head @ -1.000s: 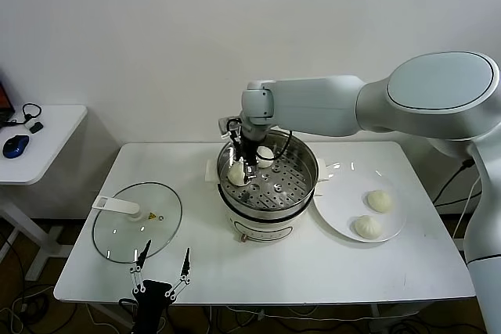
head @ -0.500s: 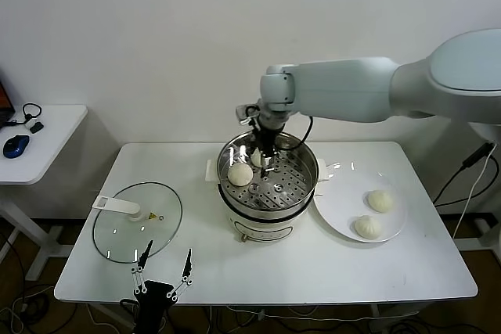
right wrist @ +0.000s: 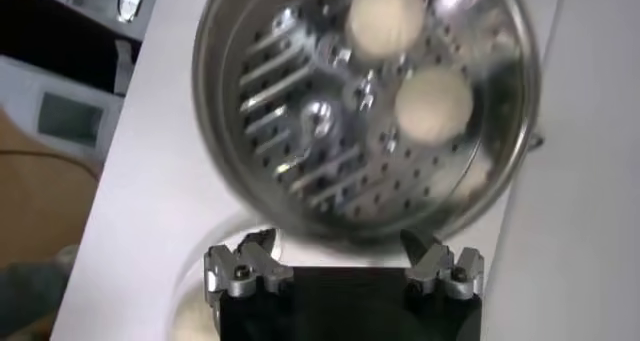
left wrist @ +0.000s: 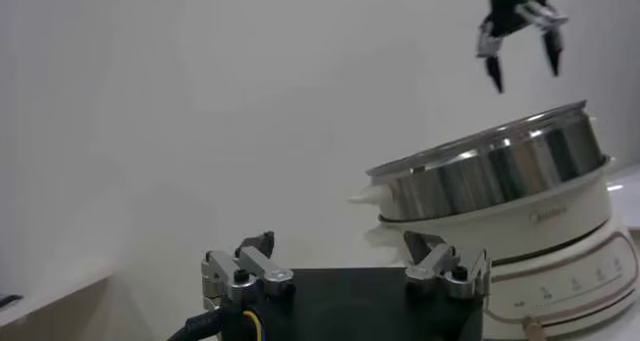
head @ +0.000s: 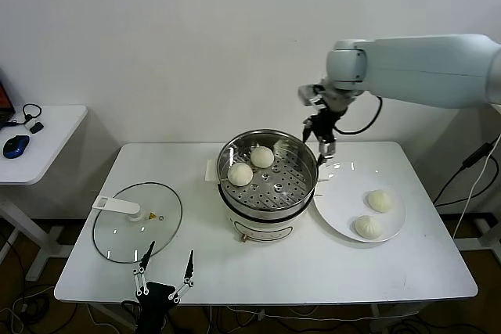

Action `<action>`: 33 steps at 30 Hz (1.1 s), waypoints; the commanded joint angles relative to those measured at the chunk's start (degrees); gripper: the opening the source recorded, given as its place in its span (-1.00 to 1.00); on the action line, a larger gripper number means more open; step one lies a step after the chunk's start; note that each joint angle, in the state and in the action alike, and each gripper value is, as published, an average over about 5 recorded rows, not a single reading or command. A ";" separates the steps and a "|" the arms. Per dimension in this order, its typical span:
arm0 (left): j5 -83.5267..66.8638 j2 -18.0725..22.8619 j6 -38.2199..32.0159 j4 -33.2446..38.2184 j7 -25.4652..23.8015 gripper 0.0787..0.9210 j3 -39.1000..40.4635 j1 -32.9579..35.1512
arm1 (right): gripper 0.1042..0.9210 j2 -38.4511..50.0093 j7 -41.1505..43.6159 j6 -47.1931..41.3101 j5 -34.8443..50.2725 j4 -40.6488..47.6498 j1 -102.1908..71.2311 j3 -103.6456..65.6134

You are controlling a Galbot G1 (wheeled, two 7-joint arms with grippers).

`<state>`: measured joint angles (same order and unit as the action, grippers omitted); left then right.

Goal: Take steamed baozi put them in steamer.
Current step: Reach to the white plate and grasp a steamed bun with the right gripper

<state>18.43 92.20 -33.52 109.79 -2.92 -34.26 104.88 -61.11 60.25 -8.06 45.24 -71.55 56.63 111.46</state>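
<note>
Right tool (head: 322, 145) is held wide open and empty above the round shiny stainless-steel steamer's (head: 307, 163) rim, seemingly bound for plated off-white pleated buns (head: 380, 200).

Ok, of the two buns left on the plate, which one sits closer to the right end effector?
The rear bun, farther from the robot on the plate; the other bun lies nearer the table's front edge, farther from the right end effector.

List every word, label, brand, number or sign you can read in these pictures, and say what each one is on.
Nothing can be read for certain.
Faint grey brand mark on the steamer's white base, left wrist view: too blurred to read.
Small printed marks along the base's lower edge, near the knob: too small to read.
Yellow triangular warning sign on the glass lid, head view: a symbol only, with no legible text.
</note>
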 commanded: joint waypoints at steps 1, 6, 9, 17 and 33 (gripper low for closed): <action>0.29 1.21 0.04 0.01 0.05 0.77 0.12 0.15 | 0.76 11.41 1.93 2.56 -8.18 -1.50 0.27 2.58; 0.49 1.38 0.01 -0.08 0.09 0.77 -0.09 0.24 | 0.76 15.29 1.51 2.96 -11.23 -1.87 -3.68 1.06; 0.52 1.53 0.01 -0.21 0.11 0.77 -0.28 0.24 | 0.76 17.32 1.03 3.05 -13.12 -1.76 -6.80 -0.83; 0.82 1.96 0.04 -0.67 0.15 0.77 -0.56 0.13 | 0.76 20.61 -0.02 2.48 -17.60 -0.64 -16.91 -7.90; 1.45 2.57 0.07 -1.21 0.24 0.77 -1.03 0.19 | 0.76 21.72 -0.71 1.75 -22.25 2.10 -30.51 -18.34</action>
<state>19.70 92.20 -33.45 108.66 -2.71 -35.26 104.99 -40.99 59.65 -6.31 25.46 -70.09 33.34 98.53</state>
